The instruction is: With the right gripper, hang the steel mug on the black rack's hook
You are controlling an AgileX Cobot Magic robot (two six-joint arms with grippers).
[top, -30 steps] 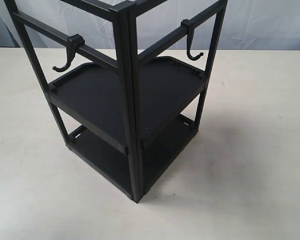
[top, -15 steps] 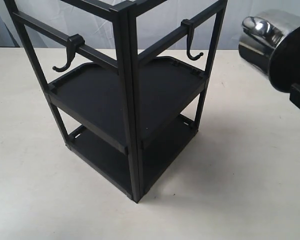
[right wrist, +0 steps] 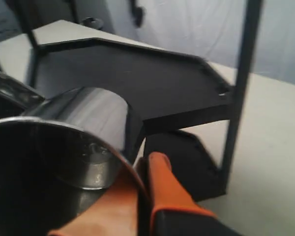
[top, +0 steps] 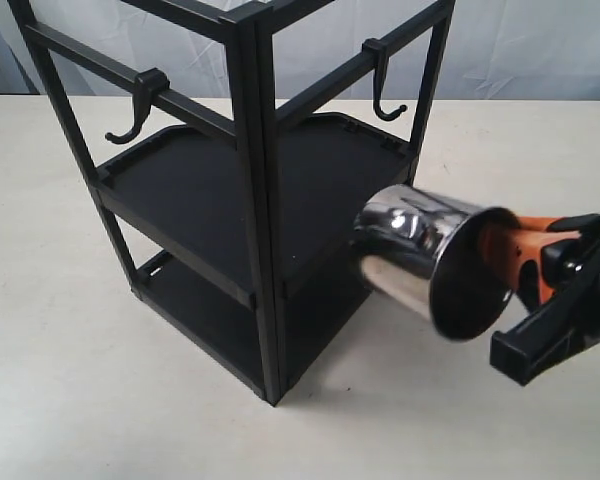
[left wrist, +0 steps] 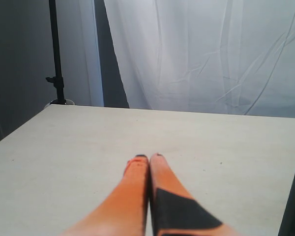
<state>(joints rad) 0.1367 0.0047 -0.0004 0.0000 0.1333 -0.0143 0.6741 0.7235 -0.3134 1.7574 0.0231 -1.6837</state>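
Note:
The steel mug point(top: 415, 255) hangs in the air on its side, its open mouth turned away from the black rack point(top: 252, 170). It is level with the lower tray, just right of the rack's right side. My right gripper point(top: 515, 255) is shut on the mug's rim, one orange finger inside the mug and one outside. The right wrist view shows the mug point(right wrist: 69, 142) pinched by the right gripper point(right wrist: 146, 161), with the rack's tray point(right wrist: 137, 78) beyond. The hook point(top: 384, 92) clips to the right crossbar, well above the mug. My left gripper point(left wrist: 149, 157) is shut and holds nothing.
A second black hook point(top: 137, 115) with a wide curved arm hangs on the rack's left crossbar. The rack stands on a pale table point(top: 70, 380) with a white curtain point(left wrist: 201, 54) behind. A dark stand pole point(left wrist: 55, 54) rises past the table's far corner.
The right gripper and the mug came in from the upper right, then dropped down and left to beside the rack's lower tray. The rack and hooks have not moved.

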